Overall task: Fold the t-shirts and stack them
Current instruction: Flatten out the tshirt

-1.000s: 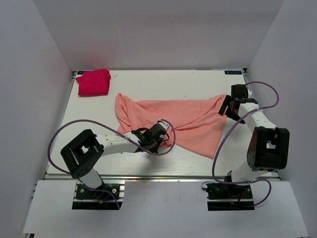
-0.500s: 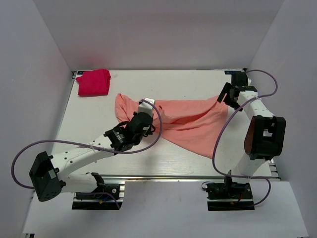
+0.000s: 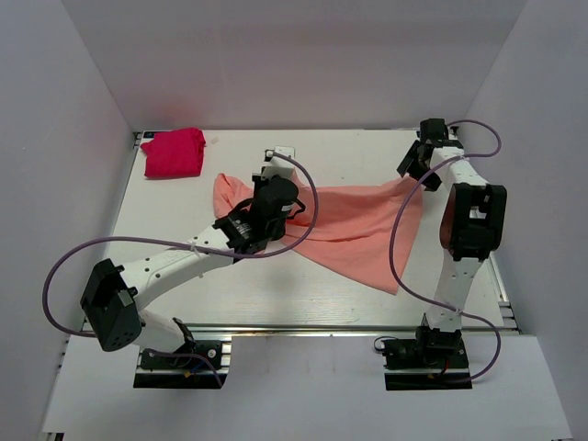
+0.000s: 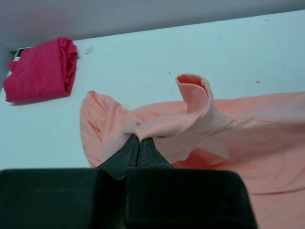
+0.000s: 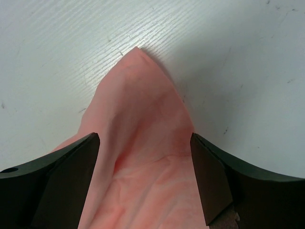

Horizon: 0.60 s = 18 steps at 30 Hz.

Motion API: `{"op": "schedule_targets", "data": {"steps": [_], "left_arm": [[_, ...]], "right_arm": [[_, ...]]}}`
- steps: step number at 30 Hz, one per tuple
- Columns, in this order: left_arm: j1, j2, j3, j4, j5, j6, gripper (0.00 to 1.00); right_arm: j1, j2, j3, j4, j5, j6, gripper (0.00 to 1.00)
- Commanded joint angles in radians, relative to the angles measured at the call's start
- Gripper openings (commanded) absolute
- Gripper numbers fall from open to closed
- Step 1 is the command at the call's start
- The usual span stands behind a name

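Observation:
The salmon pink t-shirt [image 3: 354, 225] lies crumpled across the middle of the white table [image 3: 358, 152]. The magenta-red t-shirt [image 3: 173, 152] is a folded bundle at the back left corner, also visible in the left wrist view [image 4: 40, 69]. My left gripper [image 3: 280, 195] is shut on a raised fold of the salmon shirt [image 4: 190, 119], pinched at the fingertips [image 4: 139, 139]. My right gripper [image 3: 412, 171] hovers over the shirt's back right corner [image 5: 138, 71]. It stands open [image 5: 144, 138], with one finger [image 5: 71, 157] on each side of the cloth.
Grey walls close in the table on the left, back and right. The right arm stands near the right wall [image 3: 533, 138]. Purple cables [image 3: 83, 253] loop off both arms. Bare table shows along the back and the front edge [image 3: 303, 312].
My left arm swung from the front centre toward the back, lifting the shirt's fold with it. My right gripper moved back along the shirt's right edge to its far corner.

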Motion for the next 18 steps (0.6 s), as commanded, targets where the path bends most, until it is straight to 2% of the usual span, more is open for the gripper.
{"op": "schedule_targets", "data": {"steps": [1, 13, 14, 15, 18], "left_arm": [[0.014, -0.017, 0.048, 0.074, -0.072, 0.078, 0.00], [0.066, -0.027, 0.030, 0.108, -0.073, 0.114, 0.00], [0.066, -0.036, 0.030, 0.108, -0.062, 0.114, 0.00], [0.066, -0.036, 0.030, 0.108, -0.062, 0.114, 0.00], [0.077, -0.036, 0.030, 0.099, -0.071, 0.114, 0.00]], "right_arm": [[-0.005, 0.041, 0.083, -0.035, -0.003, 0.057, 0.82], [-0.011, 0.141, 0.144, -0.029, -0.060, 0.058, 0.78], [-0.011, 0.143, 0.141, -0.022, -0.078, 0.055, 0.75], [-0.010, 0.140, 0.139, -0.012, -0.104, 0.051, 0.67], [-0.013, 0.141, 0.121, 0.014, -0.138, 0.042, 0.62]]}}
